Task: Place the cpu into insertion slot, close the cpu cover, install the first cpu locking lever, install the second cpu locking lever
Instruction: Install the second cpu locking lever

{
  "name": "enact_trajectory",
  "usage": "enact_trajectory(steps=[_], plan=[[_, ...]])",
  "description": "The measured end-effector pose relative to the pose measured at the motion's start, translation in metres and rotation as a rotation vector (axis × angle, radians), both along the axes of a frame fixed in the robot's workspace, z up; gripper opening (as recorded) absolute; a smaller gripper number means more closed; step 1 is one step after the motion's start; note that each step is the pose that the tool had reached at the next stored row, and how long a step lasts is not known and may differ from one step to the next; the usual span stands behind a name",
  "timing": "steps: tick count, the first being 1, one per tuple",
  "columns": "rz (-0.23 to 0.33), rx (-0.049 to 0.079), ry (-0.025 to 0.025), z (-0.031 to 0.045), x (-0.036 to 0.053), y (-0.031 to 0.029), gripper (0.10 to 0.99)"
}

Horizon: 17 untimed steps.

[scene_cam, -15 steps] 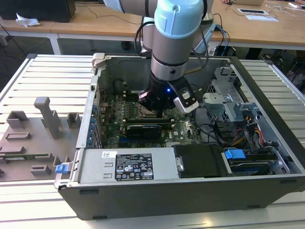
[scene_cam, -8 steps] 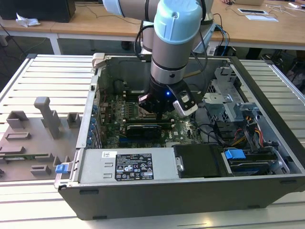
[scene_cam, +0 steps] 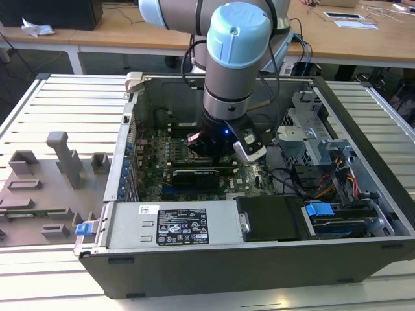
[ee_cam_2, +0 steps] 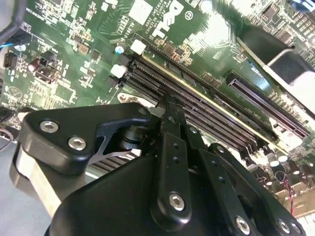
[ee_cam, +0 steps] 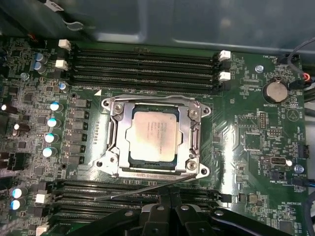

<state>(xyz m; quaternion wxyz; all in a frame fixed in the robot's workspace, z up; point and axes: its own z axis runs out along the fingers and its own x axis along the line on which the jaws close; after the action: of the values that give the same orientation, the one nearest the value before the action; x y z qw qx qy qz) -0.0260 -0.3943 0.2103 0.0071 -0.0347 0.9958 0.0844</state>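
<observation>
The small square cpu (ee_cam: pixel 150 133) with its dull silver-grey top sat in the silver-rimmed insertion slot (ee_cam: pixel 114 162), under the thin silvery cpu cover (ee_cam: pixel 189 135). The black hand (ee_cam: pixel 167 216) hovered beside the slot, seemingly closed and empty. A thin lever (ee_cam: pixel 135 189) stood unlatched; a slipped push might have sprung it.

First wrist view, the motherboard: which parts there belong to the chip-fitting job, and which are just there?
Part of the job:
- cpu, lying in the insertion slot
- cpu cover, down around the chip
- thin wire lever beside the socket
- gripper, above the board near the socket

Just there:
- long memory slots
- round coin battery
- blue-topped capacitors
</observation>
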Motion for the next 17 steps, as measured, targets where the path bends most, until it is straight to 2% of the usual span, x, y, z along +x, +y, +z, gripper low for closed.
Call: enact_trajectory(steps=[4, 6, 9, 10, 13, 17], plan=[[0.0, 0.0, -0.0028, 0.0105, -0.0001, 0.0, 0.106], [0.0, 0.0, -0.0031, 0.0109, -0.0001, 0.0009, 0.106], [0.0, 0.0, -0.003, 0.0109, -0.0001, 0.0083, 0.106], [0.0, 0.002, -0.003, 0.0108, -0.0008, 0.0091, 0.106], [0.0, 0.007, -0.0031, 0.0099, -0.0087, 0.0092, 0.106], [0.0, 0.007, -0.003, 0.0088, -0.021, 0.0091, 0.106]])
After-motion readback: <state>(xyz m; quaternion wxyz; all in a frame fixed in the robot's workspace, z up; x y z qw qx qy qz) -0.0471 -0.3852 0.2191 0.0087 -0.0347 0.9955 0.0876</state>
